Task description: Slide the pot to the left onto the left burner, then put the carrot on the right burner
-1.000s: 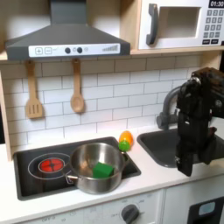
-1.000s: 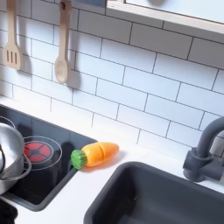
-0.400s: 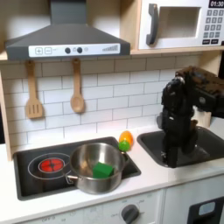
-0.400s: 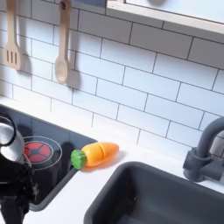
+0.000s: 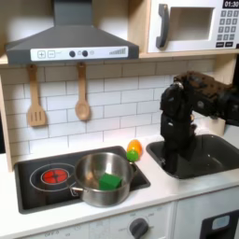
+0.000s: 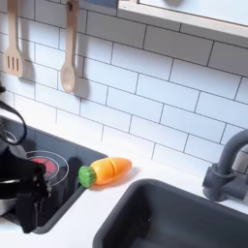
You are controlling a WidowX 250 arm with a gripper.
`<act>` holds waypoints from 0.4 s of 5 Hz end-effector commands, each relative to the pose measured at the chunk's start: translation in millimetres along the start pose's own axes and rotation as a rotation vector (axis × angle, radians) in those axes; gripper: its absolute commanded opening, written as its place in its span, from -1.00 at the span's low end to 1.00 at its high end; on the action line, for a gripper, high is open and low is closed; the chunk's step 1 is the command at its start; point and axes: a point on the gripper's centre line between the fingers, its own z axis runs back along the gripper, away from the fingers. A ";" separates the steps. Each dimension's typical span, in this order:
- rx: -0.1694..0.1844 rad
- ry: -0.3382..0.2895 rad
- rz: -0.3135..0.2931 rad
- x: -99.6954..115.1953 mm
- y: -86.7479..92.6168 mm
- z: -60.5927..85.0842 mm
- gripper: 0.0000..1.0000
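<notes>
First exterior view: shiny round steel pot, stubby orange carrot, black pincer, grip unclear.

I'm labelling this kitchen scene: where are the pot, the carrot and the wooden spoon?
pot (image 5: 86, 172): first exterior view, on its bare steel bottom.
carrot (image 6: 111, 170): second exterior view, on the orange body.
wooden spoon (image 6: 68, 77): second exterior view, on the bowl, against the tiled wall.

pot steel-silver | carrot orange, green end | left burner red rings

Open counter around the carrot; pot on the neighbouring burner.
</notes>
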 end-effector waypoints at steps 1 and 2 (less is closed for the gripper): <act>-0.022 -0.031 0.013 20.1 -8.9 -2.0 1.00; -0.040 -0.035 0.015 29.0 -12.6 1.0 1.00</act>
